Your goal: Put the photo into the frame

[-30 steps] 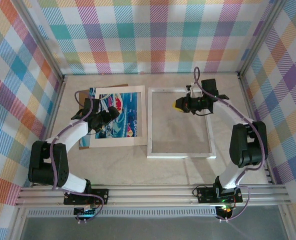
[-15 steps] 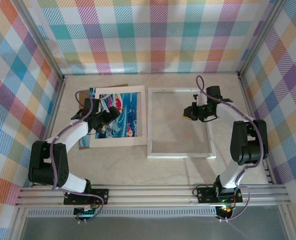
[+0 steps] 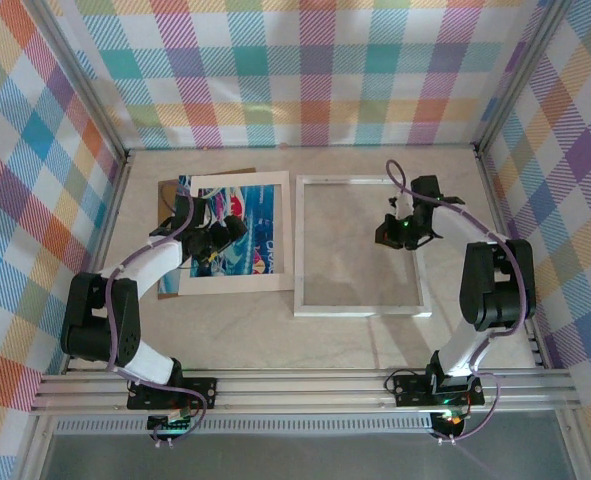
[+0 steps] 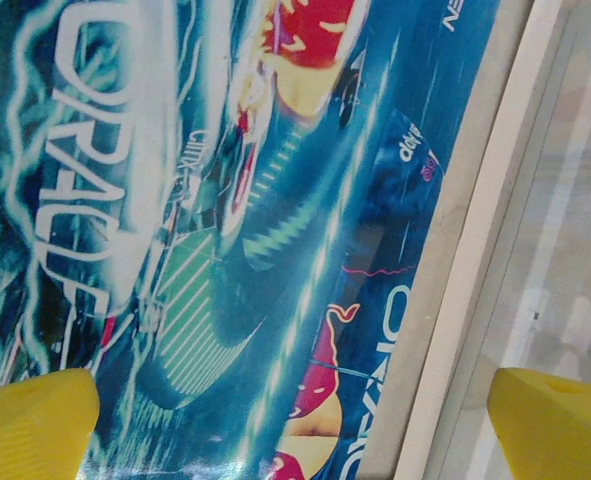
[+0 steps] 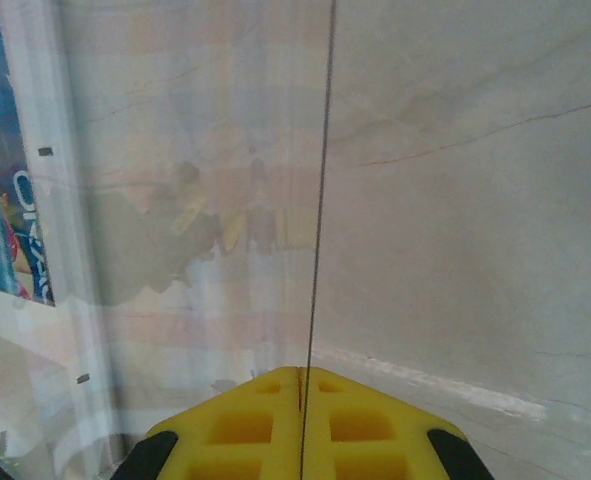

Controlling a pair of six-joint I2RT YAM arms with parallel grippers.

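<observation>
Since lying flat on the counter point(image 3: 275, 340) under a white mat point(image 3: 237, 284), judge the photo point(image 4: 275, 250) light, floppy, slick; take by its exposed left edge; left jaws wide above it; right jaws pinched, apparently on the clear pane point(image 5: 319, 200) of the frame point(image 3: 359, 311).

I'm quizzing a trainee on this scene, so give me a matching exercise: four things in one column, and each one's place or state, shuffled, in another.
Things
1. blue and teal rectangular photo
2. white-bordered rectangular frame with a clear pane
3. left gripper
4. right gripper

Places and states
A. jaws closed, over the frame's right part
B. lying on the left part of the table, under a thin white paper mat
C. jaws wide open, over the photo
D. lying flat, right of the photo

Pairs: 1-B, 2-D, 3-C, 4-A
</observation>
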